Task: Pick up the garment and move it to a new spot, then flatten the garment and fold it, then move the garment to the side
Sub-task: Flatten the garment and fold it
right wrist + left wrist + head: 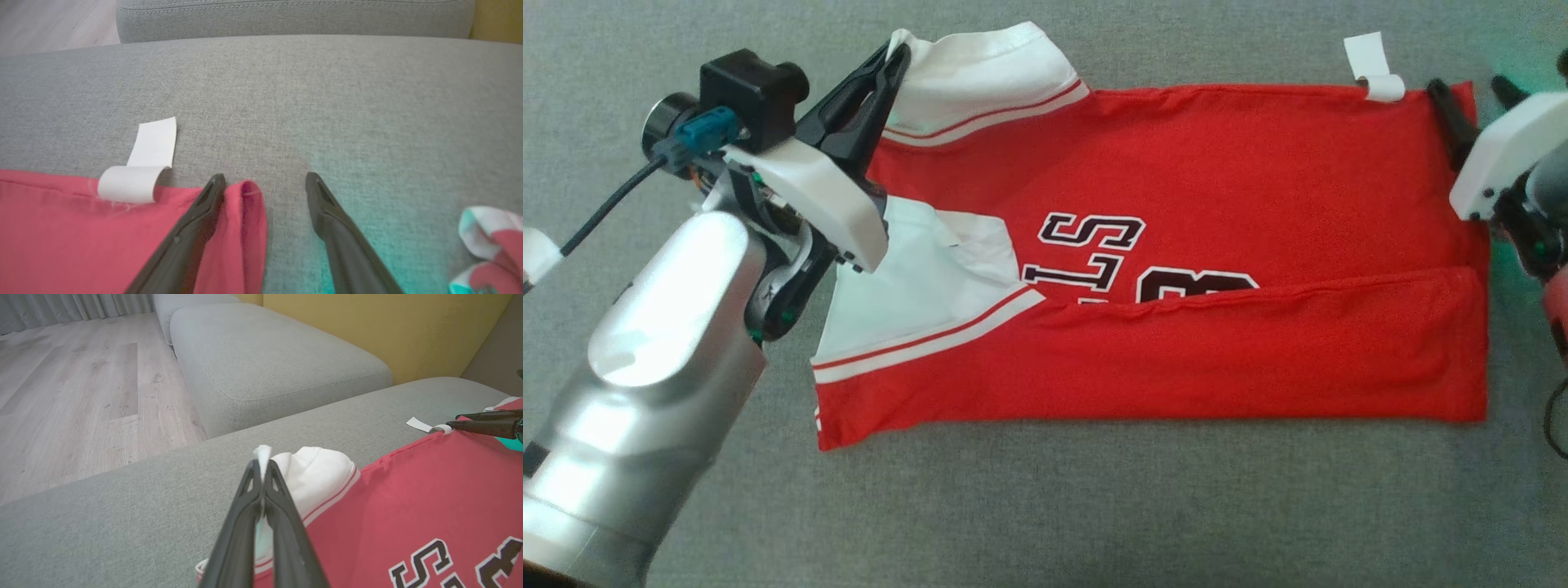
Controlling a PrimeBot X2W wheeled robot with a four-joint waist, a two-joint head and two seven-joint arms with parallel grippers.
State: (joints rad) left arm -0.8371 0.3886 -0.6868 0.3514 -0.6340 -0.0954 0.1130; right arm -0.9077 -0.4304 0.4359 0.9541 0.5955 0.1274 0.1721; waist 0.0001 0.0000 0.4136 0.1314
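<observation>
On sofa cushion (1045,506), red jersey (1217,163) half-folded, L gripper (892,61) at 10 o'clock, jaws clenched on white sleeve (980,73), R gripper (1474,90) at 2 o'clock, jaws released astride hem corner (245,204).

the red jersey (1217,163) bears a readable "s".

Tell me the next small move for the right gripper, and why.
Probably close the right gripper on the red hem corner of the jersey. Its jaws stand open with that corner between them, beside one finger, while the left gripper is already shut on the white sleeve at the other end. Holding both far corners would ready the next fold.
</observation>
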